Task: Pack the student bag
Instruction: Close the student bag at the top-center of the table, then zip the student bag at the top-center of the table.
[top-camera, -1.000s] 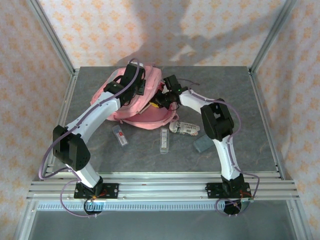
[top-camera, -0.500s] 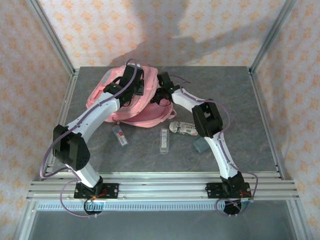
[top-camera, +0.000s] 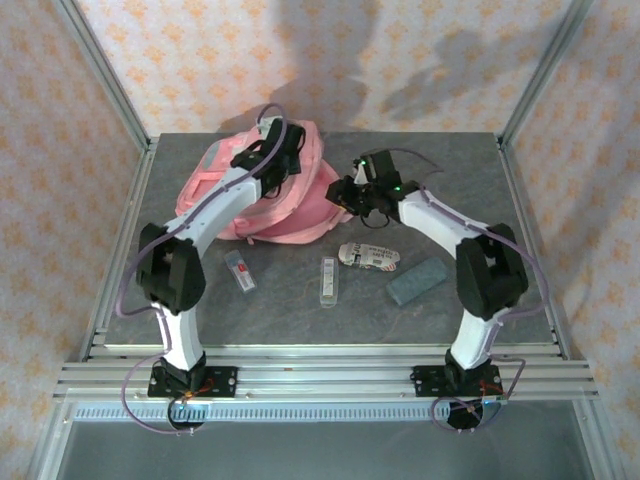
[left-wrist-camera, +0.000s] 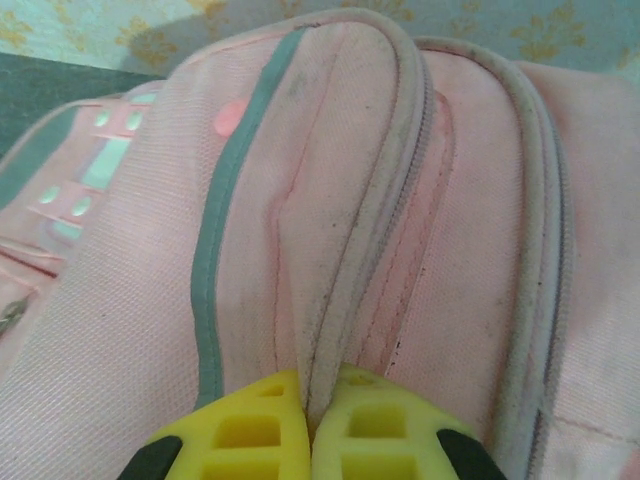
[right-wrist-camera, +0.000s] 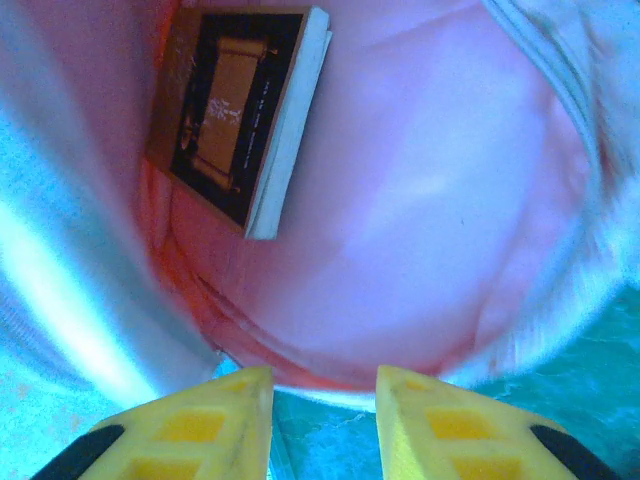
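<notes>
The pink student bag lies at the back middle of the table, its mouth facing right. My left gripper is on the bag's top; in the left wrist view the gripper is shut on a raised fold of the bag along a zip seam. My right gripper hovers just right of the bag's mouth. In the right wrist view the gripper is open and holds nothing, facing the bag's pink inside. A brown-and-black book lies in there.
In front of the bag lie a small clear case with a red piece, a clear narrow box, a white printed roll and a grey-green block. Metal frame posts stand at the table's corners.
My right gripper went into the bag's mouth with a book, then drew back right, open; the book now lies inside. My left gripper moved back and right with the bag's fold.
</notes>
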